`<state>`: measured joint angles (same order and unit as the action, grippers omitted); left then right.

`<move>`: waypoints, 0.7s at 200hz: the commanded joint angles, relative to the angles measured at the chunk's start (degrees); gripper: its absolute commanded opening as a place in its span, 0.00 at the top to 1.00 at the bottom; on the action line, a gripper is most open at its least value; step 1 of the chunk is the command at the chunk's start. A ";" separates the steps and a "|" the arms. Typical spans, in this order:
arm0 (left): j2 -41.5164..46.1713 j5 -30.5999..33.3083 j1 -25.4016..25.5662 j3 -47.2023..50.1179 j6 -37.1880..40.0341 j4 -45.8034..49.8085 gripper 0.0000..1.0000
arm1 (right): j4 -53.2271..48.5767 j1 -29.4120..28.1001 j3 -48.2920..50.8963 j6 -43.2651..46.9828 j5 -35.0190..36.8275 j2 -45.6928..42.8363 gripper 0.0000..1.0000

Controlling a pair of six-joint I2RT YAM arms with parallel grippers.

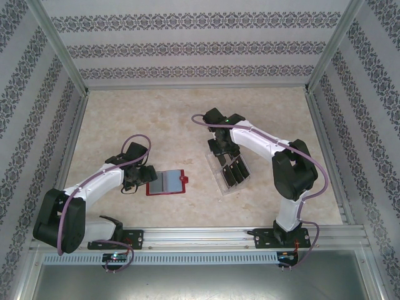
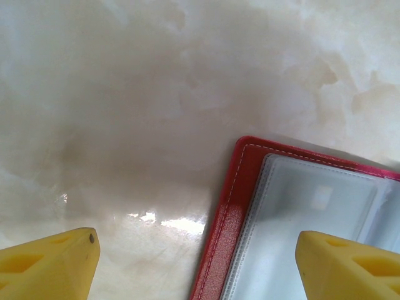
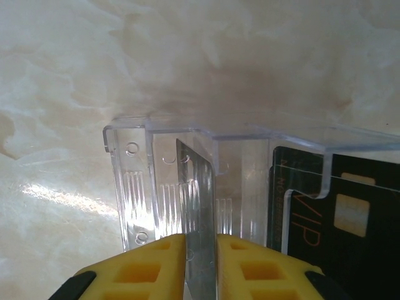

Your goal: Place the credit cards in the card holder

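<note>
The red card holder (image 1: pixel 165 182) lies open on the table, its grey inner pockets facing up. My left gripper (image 1: pixel 139 178) stands open at its left edge; in the left wrist view the gripper (image 2: pixel 197 240) straddles the holder's stitched red border (image 2: pixel 228 219), one yellow finger (image 2: pixel 56 262) over bare table and the other above a clear pocket. My right gripper (image 1: pixel 224 153) hangs over the clear tray (image 1: pixel 220 182). In the right wrist view the gripper (image 3: pixel 201 237) is closing on one credit card (image 3: pixel 199 187), held on edge inside the tray (image 3: pixel 131 162). More dark credit cards (image 3: pixel 350 212) lie in the tray's right part.
The marbled table (image 1: pixel 156 119) is walled by patterned panels on three sides. An aluminium rail (image 1: pixel 206 236) with both arm bases runs along the near edge. The tray sits slantwise right of the holder, a hand's width apart.
</note>
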<state>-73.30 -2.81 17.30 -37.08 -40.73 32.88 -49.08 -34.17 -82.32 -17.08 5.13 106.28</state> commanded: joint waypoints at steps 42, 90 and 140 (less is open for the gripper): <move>1.56 0.23 0.60 -0.35 0.03 -0.54 0.17 | -0.14 0.81 1.01 0.78 -0.11 0.11 0.83; 1.72 0.43 0.54 -0.45 0.01 -0.52 0.17 | -0.26 0.86 1.11 0.82 -0.64 0.25 0.85; 1.76 0.60 0.59 -0.45 0.00 -0.63 0.17 | -0.51 1.13 1.45 0.82 -1.40 -0.62 0.86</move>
<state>-72.64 -2.79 17.30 -37.08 -40.73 32.67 -49.06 -33.85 -82.00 -16.49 4.84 106.28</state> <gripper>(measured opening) 0.826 0.137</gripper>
